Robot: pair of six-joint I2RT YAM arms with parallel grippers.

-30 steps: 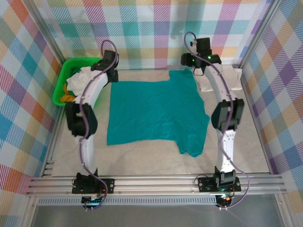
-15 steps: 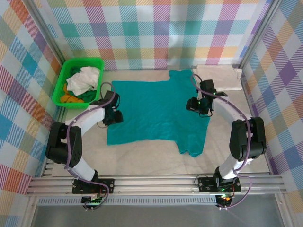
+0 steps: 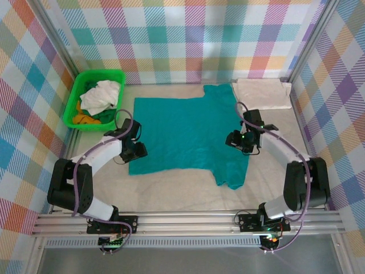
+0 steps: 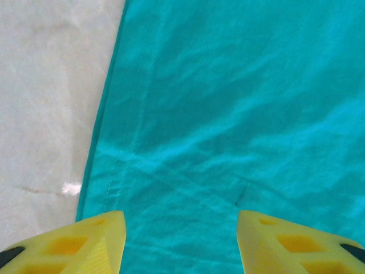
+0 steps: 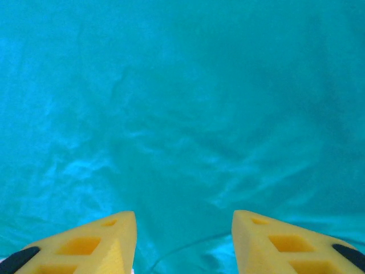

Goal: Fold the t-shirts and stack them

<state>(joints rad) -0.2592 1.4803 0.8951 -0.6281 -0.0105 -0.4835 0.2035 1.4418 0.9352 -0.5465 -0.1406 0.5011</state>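
Beige table [image 3: 171, 191], teal t-shirt [image 3: 182, 134] flat; L gripper [image 4: 179, 222], R gripper [image 5: 183, 222] both spread wide, empty.

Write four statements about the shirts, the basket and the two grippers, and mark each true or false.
1. The teal cloth t-shirt lies spread out flat. True.
2. The bright green plastic basket is empty. False: it holds crumpled shirts.
3. The left gripper is open over the teal shirt's hemmed edge. True.
4. The right gripper is clamped on the folded cream t-shirt. False: it is open over the teal one.
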